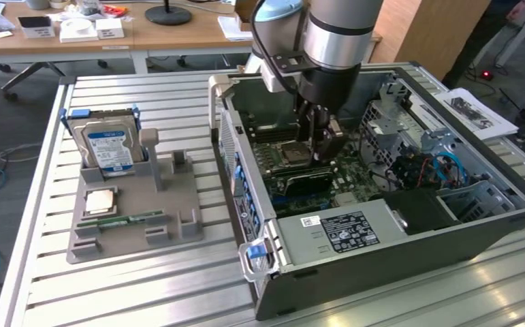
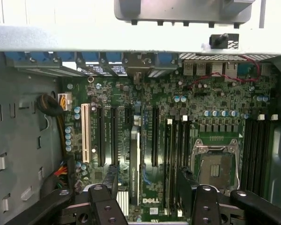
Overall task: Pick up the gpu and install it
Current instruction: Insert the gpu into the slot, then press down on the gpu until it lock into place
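The gpu (image 2: 135,154) is a thin dark card seen edge-on, standing upright in a slot of the green motherboard (image 2: 215,93), with its metal end against the case's rear wall. My gripper (image 2: 147,187) hangs just above it inside the open computer case (image 1: 480,225). It is open, with one black finger (image 2: 110,180) on each side of the card and not touching it. In the exterior view the gripper (image 1: 324,146) reaches down over the middle of the motherboard, and the card shows just below the fingers.
A grey parts tray (image 1: 180,204) on the exterior view's left holds a hard drive (image 1: 107,146), a processor chip (image 1: 99,201) and a green memory stick (image 1: 121,221). The power supply (image 1: 344,231), drive cage (image 1: 398,116) and cables (image 1: 444,170) crowd the case. The processor socket (image 2: 215,164) lies beside the fingers.
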Tool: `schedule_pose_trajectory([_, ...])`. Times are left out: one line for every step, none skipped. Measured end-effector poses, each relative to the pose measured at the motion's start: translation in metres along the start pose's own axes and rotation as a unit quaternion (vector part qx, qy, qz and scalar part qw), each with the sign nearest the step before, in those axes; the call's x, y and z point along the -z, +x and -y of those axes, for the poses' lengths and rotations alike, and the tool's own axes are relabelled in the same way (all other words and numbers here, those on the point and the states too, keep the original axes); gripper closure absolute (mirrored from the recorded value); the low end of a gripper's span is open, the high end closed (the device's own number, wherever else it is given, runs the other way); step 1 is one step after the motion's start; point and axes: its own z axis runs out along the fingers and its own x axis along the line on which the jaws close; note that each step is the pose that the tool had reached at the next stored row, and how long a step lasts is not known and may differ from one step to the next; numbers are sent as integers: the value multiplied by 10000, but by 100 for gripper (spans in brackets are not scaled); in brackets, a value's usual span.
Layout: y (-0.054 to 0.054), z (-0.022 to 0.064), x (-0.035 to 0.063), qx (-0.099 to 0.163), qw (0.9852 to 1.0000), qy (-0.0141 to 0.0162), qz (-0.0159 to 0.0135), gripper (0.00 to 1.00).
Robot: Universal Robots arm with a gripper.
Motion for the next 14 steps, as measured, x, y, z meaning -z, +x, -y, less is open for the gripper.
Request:
schedule_pose_trajectory([0, 13, 0, 0, 10000, 0, 0, 36])
schedule_pose_trajectory([0, 24, -1, 0, 10000, 0, 0, 36])
schedule_pose_trajectory([0, 35, -2, 0, 10000, 0, 0, 36])
schedule_pose_trajectory([-1, 48, -2, 0, 10000, 0, 0, 36])
schedule_pose_trajectory([-1, 59, -3, 0, 10000, 0, 0, 36])
schedule_pose_trajectory([0, 65, -3, 0, 10000, 0, 0, 36])
schedule_pose_trajectory([0, 67, -3, 0, 10000, 0, 0, 36])
schedule_pose_trajectory([0, 67, -3, 0, 10000, 0, -1, 36])
schedule_pose_trajectory([-1, 68, -3, 0, 10000, 0, 0, 36])
schedule_pose_trajectory([-1, 68, -3, 0, 10000, 0, 0, 36])
schedule_pose_trajectory([-1, 68, -3, 0, 10000, 0, 0, 36])
schedule_pose_trajectory([-1, 68, -3, 0, 10000, 0, 0, 36])
schedule_pose_trajectory([-1, 68, -3, 0, 10000, 0, 0, 36])
schedule_pose_trajectory([-1, 68, -3, 0, 10000, 0, 0, 36])
